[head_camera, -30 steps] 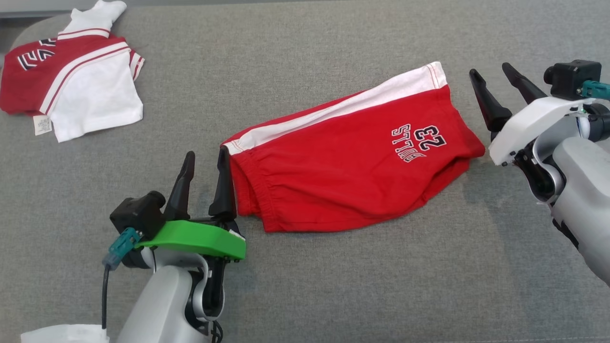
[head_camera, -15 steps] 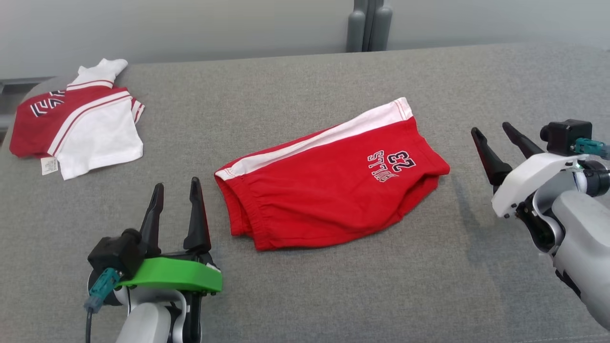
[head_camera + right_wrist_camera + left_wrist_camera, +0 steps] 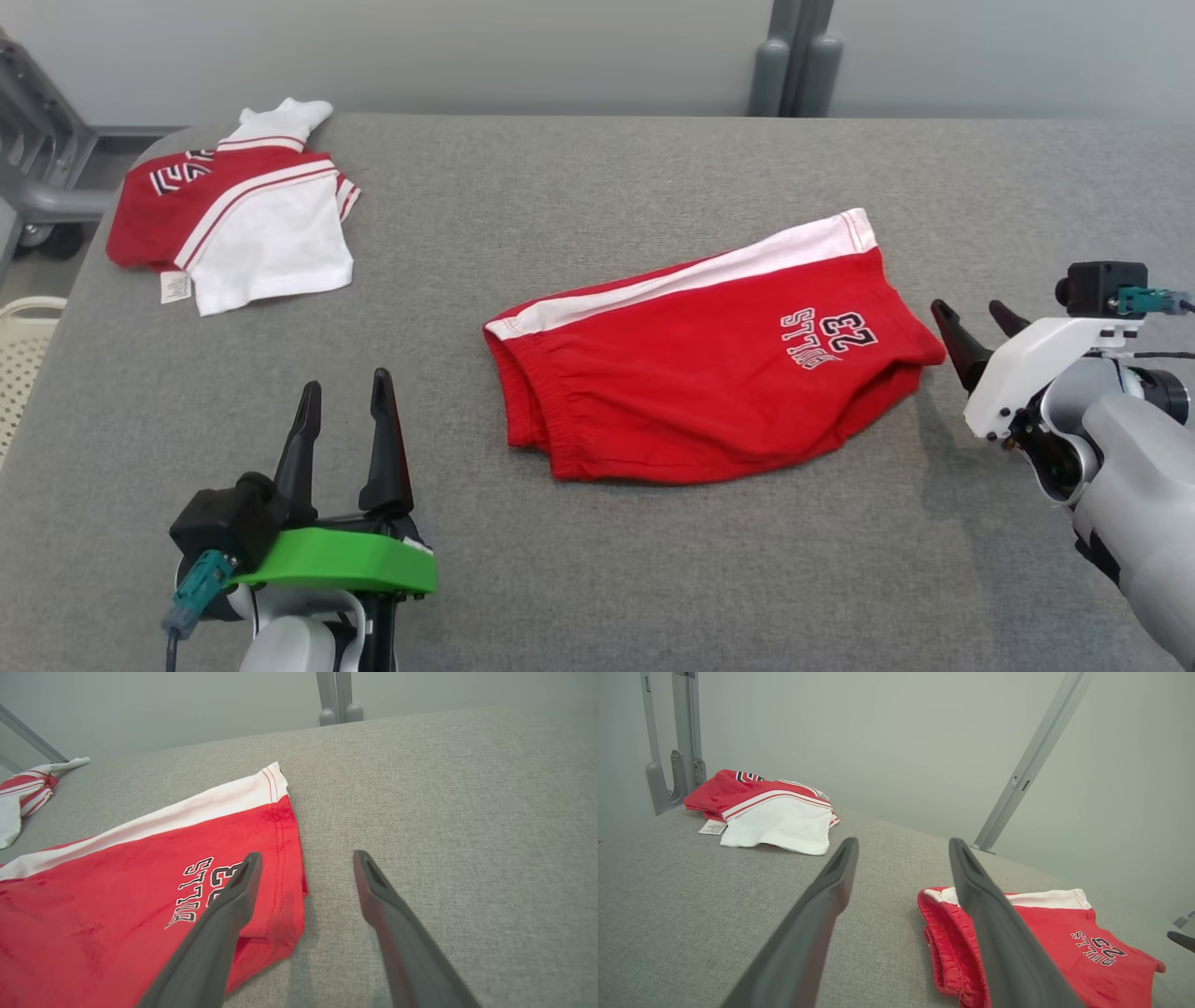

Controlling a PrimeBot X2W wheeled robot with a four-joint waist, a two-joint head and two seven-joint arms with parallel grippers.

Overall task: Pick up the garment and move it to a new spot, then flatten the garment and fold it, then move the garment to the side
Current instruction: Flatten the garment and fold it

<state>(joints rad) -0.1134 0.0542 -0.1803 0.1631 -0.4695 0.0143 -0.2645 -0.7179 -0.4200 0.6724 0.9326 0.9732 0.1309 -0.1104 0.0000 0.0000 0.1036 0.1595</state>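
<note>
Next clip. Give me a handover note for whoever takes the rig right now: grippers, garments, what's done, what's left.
Left gripper: open, empty, short of the waistband of the red shorts.
Right gripper: open, empty, beside their leg hem.
Shorts lie folded in half, mid grey table; a red-and-white shirt sits folded at the far left corner.
Done, seemingly: flatten and fold. Left: move the shorts aside.

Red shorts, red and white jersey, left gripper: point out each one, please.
red shorts (image 3: 709, 392), head view, on the red front panel.
red and white jersey (image 3: 271, 252), head view, on its white panel.
left gripper (image 3: 345, 381), head view, midway between the open fingertips.
</note>
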